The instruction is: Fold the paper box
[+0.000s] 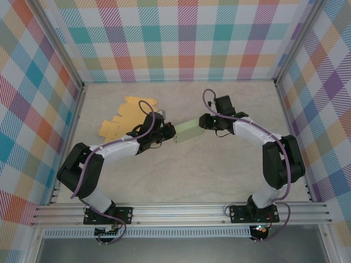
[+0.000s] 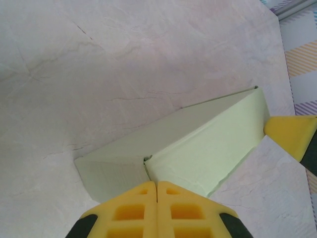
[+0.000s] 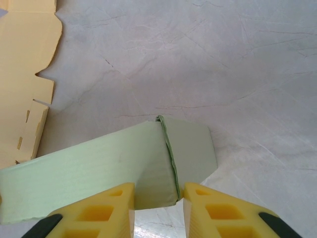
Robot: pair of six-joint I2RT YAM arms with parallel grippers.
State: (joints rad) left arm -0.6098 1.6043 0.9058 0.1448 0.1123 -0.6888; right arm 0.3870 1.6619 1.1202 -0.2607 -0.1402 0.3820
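The paper box (image 1: 186,131) is pale green and is held above the table mid-scene, spanning the gap between both arms. My left gripper (image 1: 169,133) is at its left end. In the left wrist view that gripper (image 2: 157,182) is shut, yellow fingers pressed together, tips right at the seam where two panels of the box (image 2: 198,144) meet. My right gripper (image 1: 204,121) holds the other end. In the right wrist view its fingers (image 3: 116,196) straddle the folded end of the box (image 3: 99,168), closed on it, gripper (image 3: 158,188).
Flat yellow cardboard blanks (image 1: 129,115) lie on the table behind the left arm, also at the left edge of the right wrist view (image 3: 25,59). Checked walls and metal posts (image 1: 82,87) enclose the marbled tabletop (image 1: 219,175).
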